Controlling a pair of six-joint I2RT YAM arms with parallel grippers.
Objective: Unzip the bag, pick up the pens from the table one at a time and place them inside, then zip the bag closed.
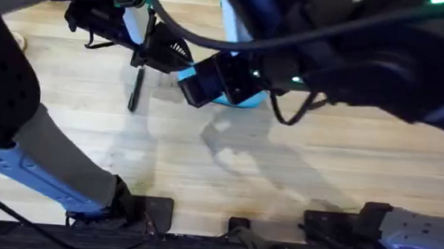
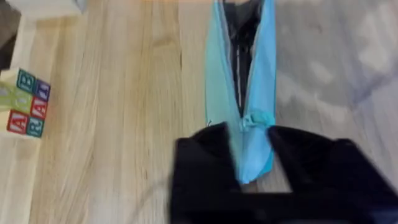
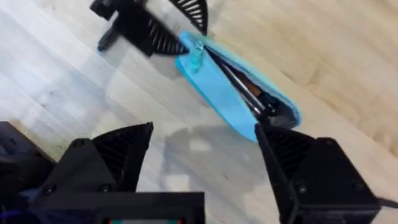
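Observation:
The light turquoise bag (image 2: pixel 221 81) lies on the table (image 1: pixel 298 171) with its zipper open. Dark and orange-red pens (image 3: pixel 247 89) lie inside it. The zipper pull (image 2: pixel 252 118) sits at the end nearest my left gripper (image 2: pixel 249 132), whose black fingers press against both sides of that end. My right gripper (image 3: pixel 204 130) hangs open and empty above the table beside the bag (image 3: pixel 217 93). One black pen (image 1: pixel 135 91) lies on the wood to the left of the bag (image 1: pixel 244 101), near the left gripper (image 1: pixel 171 56).
A stack of coloured alphabet blocks (image 2: pixel 25 102) stands on the table off to one side of the bag. The right arm stretches dark and large across the top right of the overhead view. Bare wood lies in front of the bag.

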